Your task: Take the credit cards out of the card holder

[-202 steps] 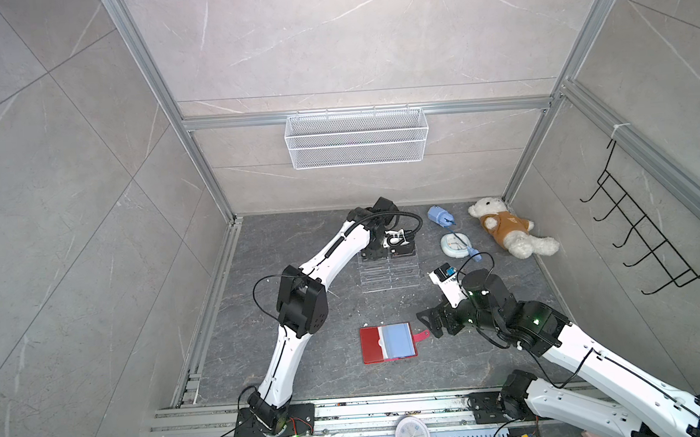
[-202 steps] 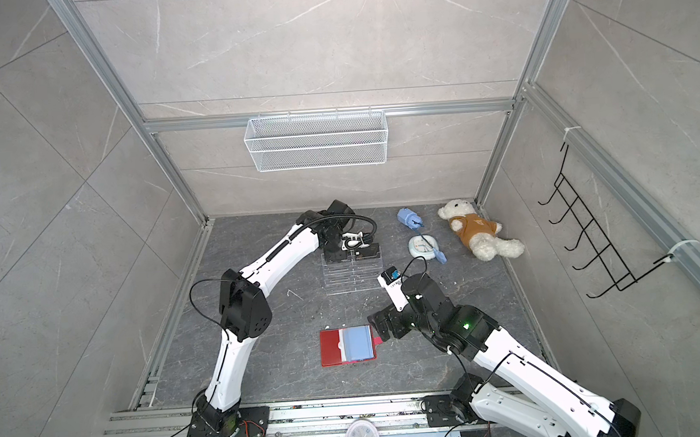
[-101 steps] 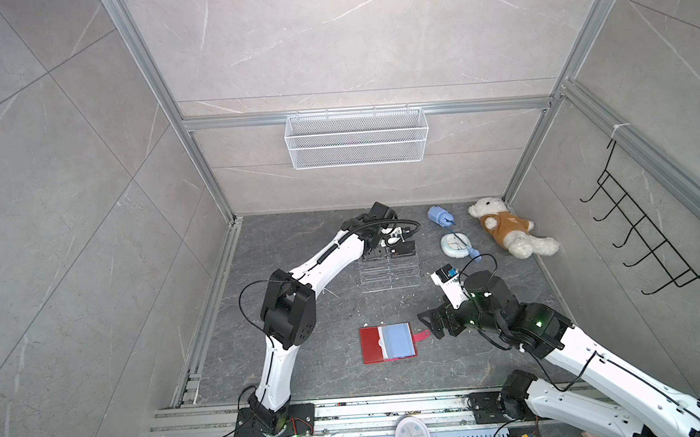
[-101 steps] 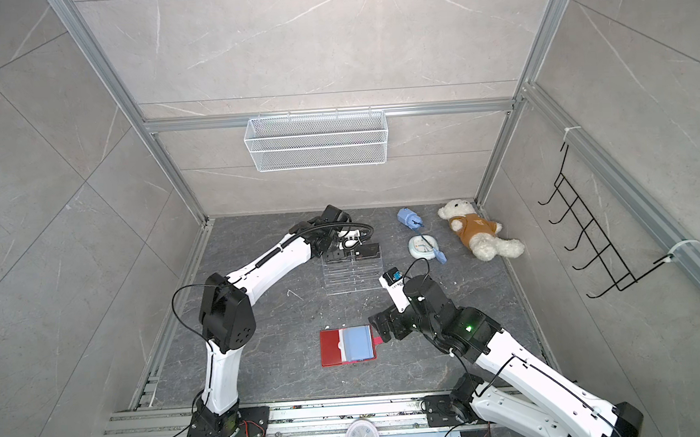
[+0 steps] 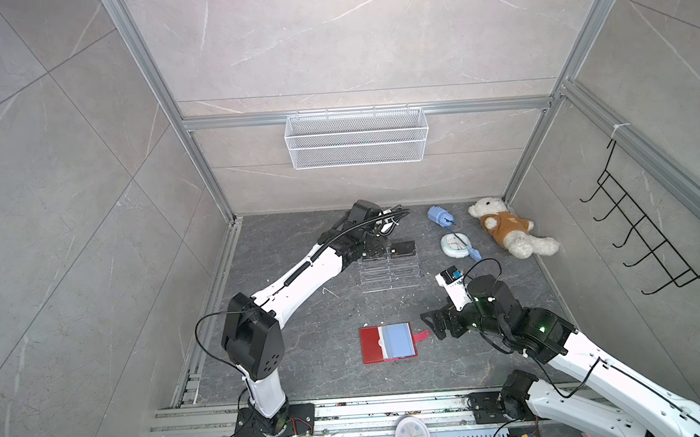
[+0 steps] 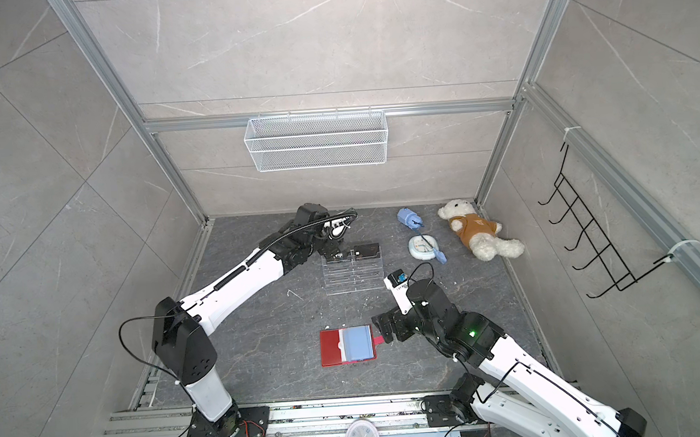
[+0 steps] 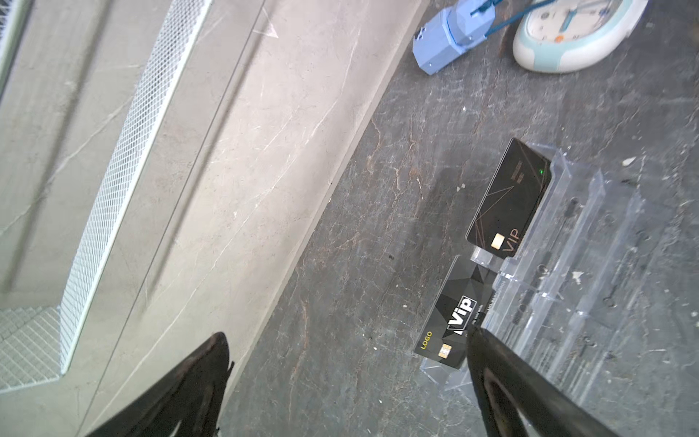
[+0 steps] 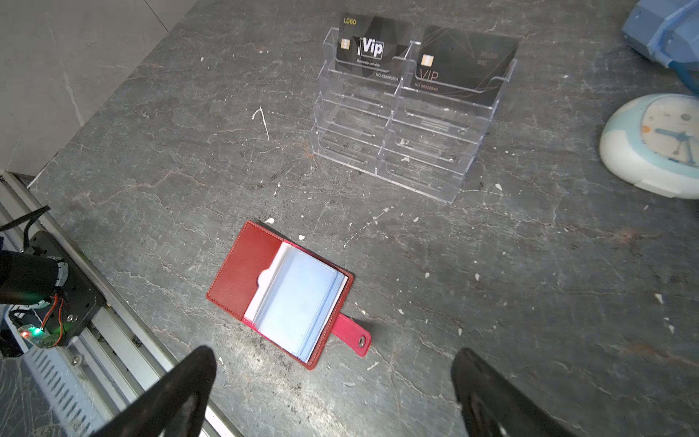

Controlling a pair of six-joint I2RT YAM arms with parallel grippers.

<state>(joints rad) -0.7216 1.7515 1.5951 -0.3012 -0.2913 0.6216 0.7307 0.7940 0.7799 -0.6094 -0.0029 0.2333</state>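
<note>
The red card holder [image 5: 375, 345] [image 6: 334, 347] [image 8: 246, 272] lies open on the dark floor, pale blue sleeves up and snap tab toward my right gripper. Two black credit cards stand in the top tier of a clear acrylic stand [image 5: 389, 275] [image 8: 393, 143]: the "Vip" card [image 8: 372, 45] [image 7: 454, 318] [image 6: 336, 255] and a second card [image 8: 465, 60] [image 7: 510, 196] [image 5: 404, 247]. My left gripper [image 7: 346, 336] [image 5: 377, 247] is open well above the "Vip" card, holding nothing. My right gripper [image 8: 333, 353] [image 5: 432, 327] hangs open just off the holder's tab, empty.
A blue gadget [image 5: 437, 215], a round pale clock [image 5: 454, 245] and a teddy bear [image 5: 507, 230] lie at the back right. A wire basket [image 5: 356, 138] hangs on the back wall, a black hook rack [image 5: 653, 242] on the right wall. Another clock [image 5: 411, 434] sits on the front rail.
My left gripper has opened, leaving the "Vip" card in the stand's top tier, and has risen. The right arm and the card holder have not moved.
</note>
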